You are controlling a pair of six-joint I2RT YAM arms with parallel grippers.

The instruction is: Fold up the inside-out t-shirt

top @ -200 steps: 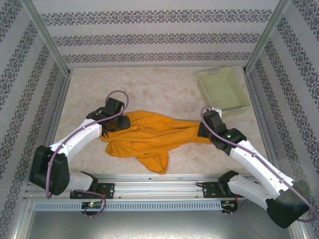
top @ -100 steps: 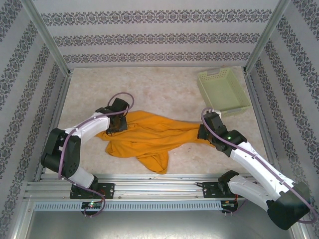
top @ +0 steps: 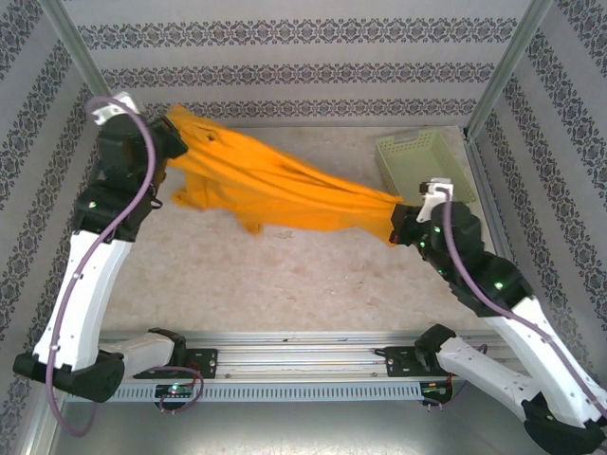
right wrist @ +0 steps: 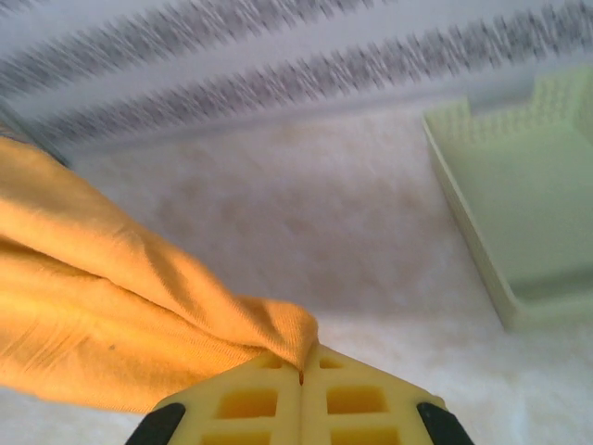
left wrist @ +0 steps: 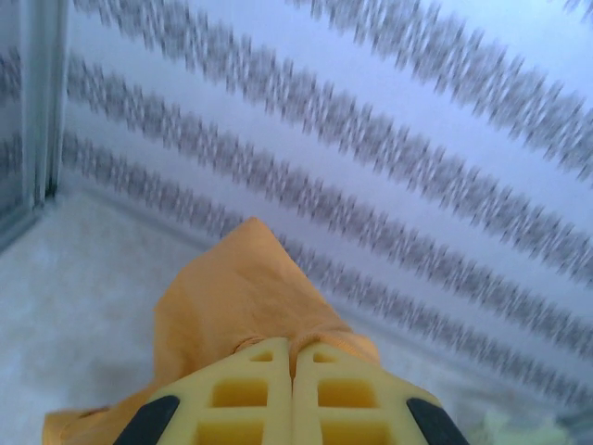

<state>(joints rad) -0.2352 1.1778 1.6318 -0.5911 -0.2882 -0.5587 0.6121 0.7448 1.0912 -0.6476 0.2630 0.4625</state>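
While one t-shirt (top: 275,194) hangs stretched | left claw (left wrist: 294,363); right claw (right wrist: 301,373): both clamp it | one basket (top: 427,175)

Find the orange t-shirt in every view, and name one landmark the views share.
Top external: the t-shirt is stretched across the middle, from upper left down to centre right.
Left wrist: the t-shirt is at lower centre, bunched just above the shut left tool.
Right wrist: the t-shirt fills the left and lower left, running into the shut right tool.
Shared landmark: the striped wall behind it.
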